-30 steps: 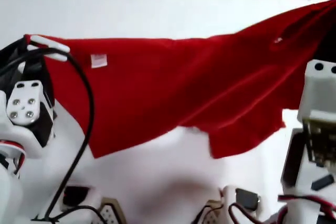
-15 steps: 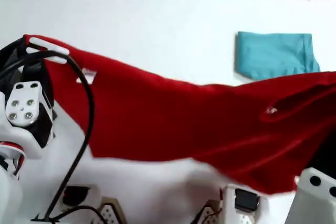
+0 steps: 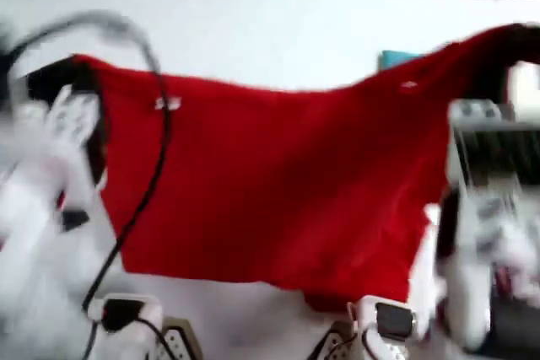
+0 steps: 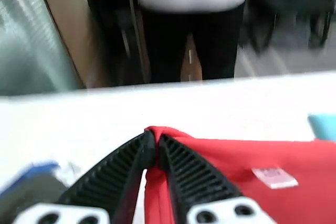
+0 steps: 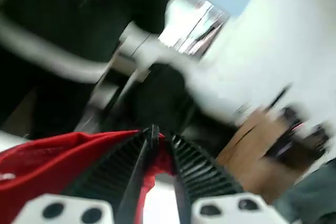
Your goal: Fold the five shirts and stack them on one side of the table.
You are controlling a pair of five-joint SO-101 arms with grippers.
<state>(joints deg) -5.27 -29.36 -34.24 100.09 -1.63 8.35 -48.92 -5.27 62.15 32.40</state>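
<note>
A red shirt (image 3: 270, 183) hangs stretched between both arms above the white table (image 3: 253, 31). My left gripper (image 4: 156, 153) is shut on one top corner of the red shirt (image 4: 273, 156), at the left in the high view. My right gripper (image 5: 160, 148) is shut on the other corner of the red shirt (image 5: 52, 161), at the far right in the high view. A small white label (image 3: 169, 104) shows near the shirt's upper left. A folded teal shirt (image 3: 395, 58) peeks out behind the red cloth at the back right.
A black cable (image 3: 148, 174) runs down across the left side of the shirt. The arm bases (image 3: 380, 326) sit along the table's near edge. A strip along the table's far edge is bare white.
Both arms lifted and swung; the red shirt rose from a low sagging band to a taut spread sheet. The teal shirt, plainly seen half a second ago, is now mostly covered.
</note>
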